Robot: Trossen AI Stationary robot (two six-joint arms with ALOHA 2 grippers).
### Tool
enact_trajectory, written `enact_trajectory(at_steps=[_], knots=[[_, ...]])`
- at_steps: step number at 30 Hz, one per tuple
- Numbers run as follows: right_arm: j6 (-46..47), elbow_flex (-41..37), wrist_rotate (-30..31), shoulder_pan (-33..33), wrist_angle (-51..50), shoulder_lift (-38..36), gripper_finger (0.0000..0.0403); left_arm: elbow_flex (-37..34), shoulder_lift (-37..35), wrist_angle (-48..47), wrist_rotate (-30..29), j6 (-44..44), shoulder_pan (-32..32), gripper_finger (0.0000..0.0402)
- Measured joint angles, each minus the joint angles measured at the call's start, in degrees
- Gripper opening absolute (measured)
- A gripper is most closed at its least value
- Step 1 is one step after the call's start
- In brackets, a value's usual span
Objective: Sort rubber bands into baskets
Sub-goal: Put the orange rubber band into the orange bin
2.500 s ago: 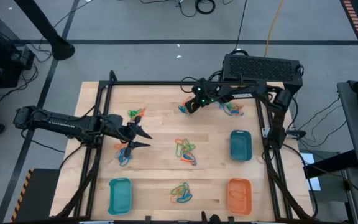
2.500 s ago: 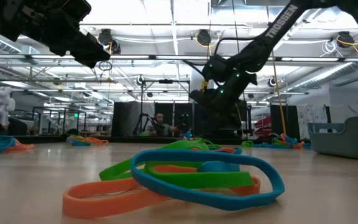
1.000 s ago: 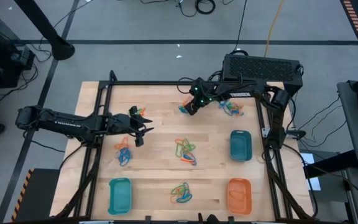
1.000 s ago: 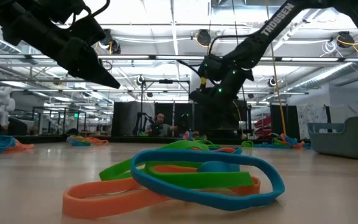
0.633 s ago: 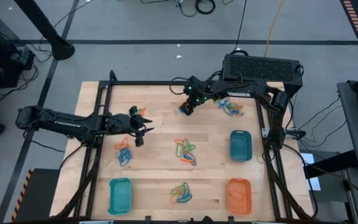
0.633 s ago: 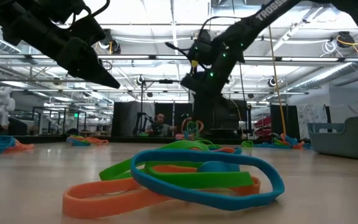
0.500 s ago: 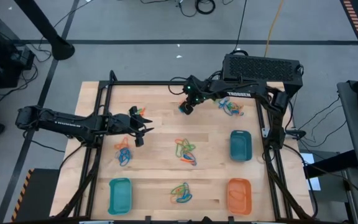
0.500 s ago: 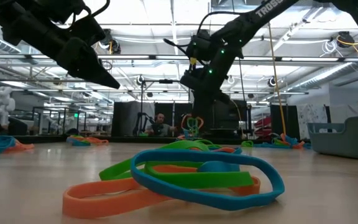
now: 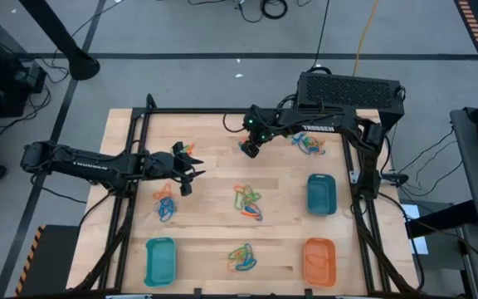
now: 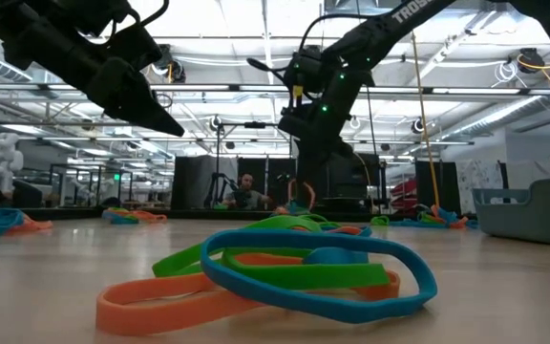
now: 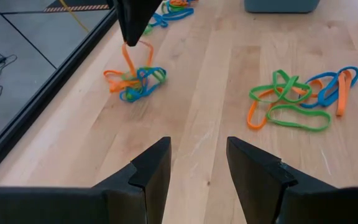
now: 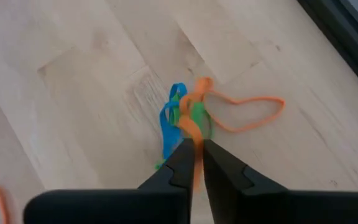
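Observation:
My right gripper (image 9: 251, 150) is at the far middle of the table, pointing down, shut on an orange rubber band (image 12: 194, 127) that rises out of a small clump of blue, green and orange bands (image 12: 180, 115). The left wrist view also shows this clump (image 11: 137, 81). My left gripper (image 9: 191, 170) is open and empty above the table's left middle, between two small piles of bands (image 9: 182, 150) (image 9: 165, 205). Two teal baskets (image 9: 160, 259) (image 9: 321, 193) and one orange basket (image 9: 320, 261) stand on the table. My right gripper pinches one strand of the orange band (image 12: 196, 142) between its two fingertips, coming from above and pointing down. The strand runs up from the clump to the fingers (image 11: 129, 53). The clump's other loops (image 12: 247, 115) lie on the table.
More piles of bands lie at the table's middle (image 9: 248, 202), near middle (image 9: 241, 258) and far right (image 9: 309, 144). A black frame (image 9: 135, 166) runs round the table top. A black box (image 9: 351, 90) stands at the far right edge.
My right gripper has gone up and a little toward the table's left edge, tipping to point more steeply down. It has drawn the orange band up out of the clump, which stays on the table.

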Motion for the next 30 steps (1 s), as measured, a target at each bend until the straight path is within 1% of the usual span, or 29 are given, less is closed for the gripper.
enact_trajectory(at_steps=[5, 12, 14, 17, 20, 24, 27, 30], knots=[[-0.01, 0.01, -0.02, -0.02, 0.06, 0.0, 0.0044, 0.0, 0.0, 0.0, 0.0, 0.02, 0.0, 0.0164], [0.01, 0.01, 0.0, -0.02, 0.02, 0.49, 0.0044, 0.0, 0.0, 0.0, 0.28, 0.02, 0.04, 0.0164], [0.03, -0.07, 0.12, -0.23, -0.92, 0.76, 0.005, 0.0, 0.0, 0.0, 0.37, -0.02, 0.04, 0.0164], [1.91, -0.21, 0.01, -1.04, -0.54, 1.8, 0.0075, 0.0, 0.0, -0.05, 0.42, -0.04, 0.04, 0.0164], [3.25, -0.23, 0.7, -1.87, -1.68, 3.08, 0.0112, 0.0, 0.0, -0.15, 0.48, -0.07, 0.04, 0.0164], [7.06, -0.35, 4.87, -2.98, -3.44, 3.54, 0.0156, 0.0, 0.0, -0.24, 0.5, -0.04, 0.02, 0.0164], [7.78, -0.95, 4.66, -3.65, 0.85, 3.52, 0.0172, 0.0, 0.0, -0.2, 0.5, -0.04, 0.02, 0.0164], [7.03, -1.04, 3.13, -4.34, 1.65, 3.62, 0.0175, 0.0, 0.0, -0.22, 0.5, -0.05, 0.02, 0.0164]])
